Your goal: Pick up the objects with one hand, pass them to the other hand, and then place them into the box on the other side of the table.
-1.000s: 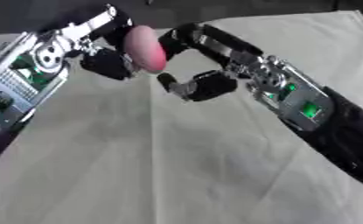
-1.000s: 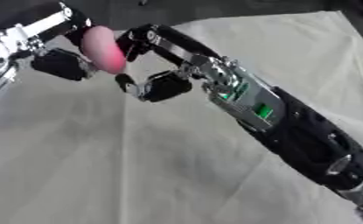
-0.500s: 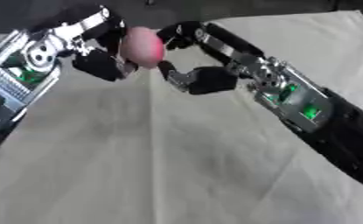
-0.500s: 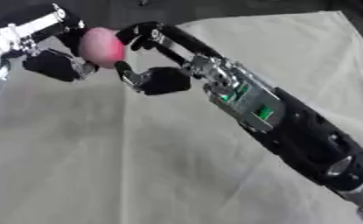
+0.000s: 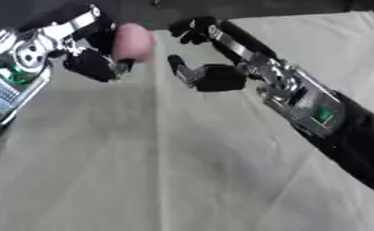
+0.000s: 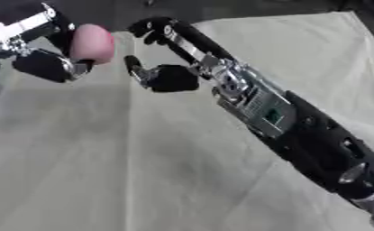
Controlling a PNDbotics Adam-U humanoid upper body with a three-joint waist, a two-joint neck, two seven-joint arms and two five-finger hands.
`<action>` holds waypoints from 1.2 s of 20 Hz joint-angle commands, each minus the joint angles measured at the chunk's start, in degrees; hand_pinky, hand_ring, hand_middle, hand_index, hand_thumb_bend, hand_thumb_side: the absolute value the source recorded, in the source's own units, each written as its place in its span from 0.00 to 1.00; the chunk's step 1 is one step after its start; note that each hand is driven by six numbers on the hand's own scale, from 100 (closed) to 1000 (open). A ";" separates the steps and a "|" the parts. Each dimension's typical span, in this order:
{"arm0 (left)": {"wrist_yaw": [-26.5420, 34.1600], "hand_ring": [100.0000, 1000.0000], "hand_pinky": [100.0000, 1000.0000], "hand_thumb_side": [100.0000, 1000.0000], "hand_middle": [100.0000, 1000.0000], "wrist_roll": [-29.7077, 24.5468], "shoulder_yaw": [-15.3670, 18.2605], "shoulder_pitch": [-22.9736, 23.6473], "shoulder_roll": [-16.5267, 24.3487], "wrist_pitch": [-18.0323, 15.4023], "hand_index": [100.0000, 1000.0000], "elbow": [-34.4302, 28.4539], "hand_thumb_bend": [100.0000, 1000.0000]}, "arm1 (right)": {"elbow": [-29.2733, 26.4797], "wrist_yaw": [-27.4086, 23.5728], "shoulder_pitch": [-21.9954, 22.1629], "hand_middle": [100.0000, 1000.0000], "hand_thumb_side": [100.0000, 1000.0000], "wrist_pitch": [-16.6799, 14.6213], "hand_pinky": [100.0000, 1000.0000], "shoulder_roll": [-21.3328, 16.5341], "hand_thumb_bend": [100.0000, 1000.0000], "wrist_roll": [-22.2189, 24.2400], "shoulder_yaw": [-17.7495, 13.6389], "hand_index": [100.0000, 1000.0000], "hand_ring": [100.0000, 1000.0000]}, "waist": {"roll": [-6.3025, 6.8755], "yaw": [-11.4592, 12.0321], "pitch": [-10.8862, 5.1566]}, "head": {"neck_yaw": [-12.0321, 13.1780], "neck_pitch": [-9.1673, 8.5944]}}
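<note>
Left eye view: left hand [image 5: 91, 54] grips pink object [image 5: 132, 42] (right hand [image 5: 209, 74] apart)

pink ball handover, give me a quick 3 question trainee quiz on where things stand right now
1. True or false: the pink ball rests on the table cloth.
2. Which hand holds the ball? A) left hand B) right hand C) both
3. Fill in: there is a visible ____ between the right hand and the ball.

Key:
1. False: it is held up above the cloth.
2. A: the left hand's fingers are curled round it, and the right hand's fingers are spread and hold nothing.
3. gap
</note>
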 commanded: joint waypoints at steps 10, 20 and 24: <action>-1.32 0.45 0.69 0.00 0.26 5.57 5.04 3.63 9.71 -1.61 0.26 1.50 0.13 | -0.13 2.63 0.57 0.79 0.42 -1.40 0.85 -1.72 0.07 1.53 -0.40 0.85 0.81 | 0.55 0.00 -0.53 | 2.90 -1.27; -0.50 0.46 0.70 0.00 0.27 10.76 13.08 9.52 19.68 -1.32 0.26 4.14 0.14 | -0.57 3.70 1.53 0.79 0.43 -1.77 0.85 -2.20 0.09 1.72 -0.58 0.85 0.81 | 0.01 0.21 -0.51 | 11.26 -2.50; -0.79 0.46 0.70 0.00 0.27 11.74 15.87 11.19 21.06 -1.17 0.26 5.81 0.11 | -0.63 3.71 1.80 0.78 0.41 -1.97 0.85 -2.19 0.09 1.53 -0.79 0.84 0.79 | -0.29 0.18 -0.46 | 13.61 -2.73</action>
